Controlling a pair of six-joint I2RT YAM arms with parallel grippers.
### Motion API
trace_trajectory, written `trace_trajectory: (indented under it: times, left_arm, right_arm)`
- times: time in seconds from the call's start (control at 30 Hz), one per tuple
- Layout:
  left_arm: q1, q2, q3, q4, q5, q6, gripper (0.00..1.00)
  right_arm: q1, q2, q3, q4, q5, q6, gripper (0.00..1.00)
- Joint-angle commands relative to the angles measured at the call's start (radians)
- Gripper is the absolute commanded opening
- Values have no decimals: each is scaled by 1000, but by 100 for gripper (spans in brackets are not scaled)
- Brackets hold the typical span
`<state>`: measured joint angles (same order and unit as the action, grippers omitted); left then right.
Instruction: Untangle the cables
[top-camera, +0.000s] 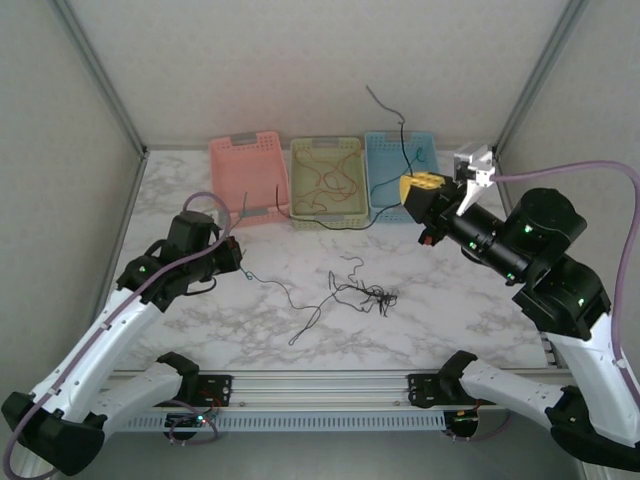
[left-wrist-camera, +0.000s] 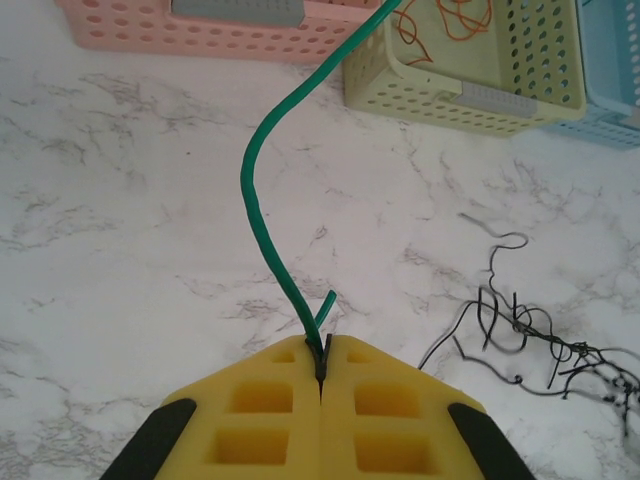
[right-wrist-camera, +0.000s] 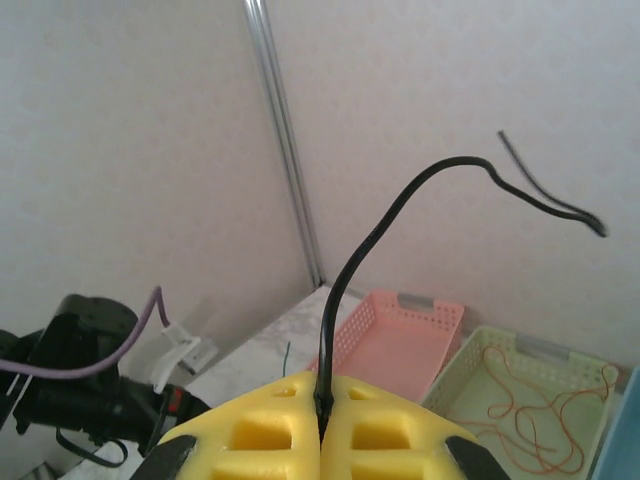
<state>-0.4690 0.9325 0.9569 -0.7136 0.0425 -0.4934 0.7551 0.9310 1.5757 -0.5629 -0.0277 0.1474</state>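
Yellow-fingered, the left gripper (left-wrist-camera: 322, 365) sits low over the left side of the marble table (top-camera: 200, 325), its jaws pressed together and pinching a teal-green cable (left-wrist-camera: 252, 170) near one end. That cable rises from the grip in a curve and runs on toward the gap between the pink basket (left-wrist-camera: 130, 35) and the pale green basket (left-wrist-camera: 450, 95) at the back of the table. Inside the pale green basket lie loose loops of orange cables (top-camera: 325, 180). On the open table near the middle, in front of the baskets and well apart from both grippers, rests a tangle of black cables (top-camera: 365, 293), with a few thin strands trailing away to its left. Further right stands the blue basket (top-camera: 372, 160), touching the pale green one. Over its right front corner hangs the right gripper (right-wrist-camera: 322, 405), lifted above the table, jaws closed tight on a black cable (right-wrist-camera: 380, 225) that stands up from the grip and bends over at its top.
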Motion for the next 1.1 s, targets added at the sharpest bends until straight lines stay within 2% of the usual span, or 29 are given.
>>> trace_trajectory:
  times: [0.0,0.2,0.37,0.67,0.93,1.07]
  left_arm:
    - [7,-3,-3,21,-20,9,0]
    - [7,-39,27,21,27,30,0]
    - [7,-34,41,-23,-10,31,0]
    - [8,-89,-77,-26,-136,-25,0]
    - [10,-162,-111,-42,-201,-72,0]
    - [10,-174,-110,-53,-189,-79,0]
  right_arm:
    - [-4,34,-25,-3,16,-22,0]
    - [-4,-3,-258,38,15,2,0]
    - [-3,3,-381,123,-3,46,0]
    - [-4,173,-317,259,-69,-17,0]
    - [-3,469,-119,405,1,-59,0]
    - [-3,650,34,444,28,-93,0]
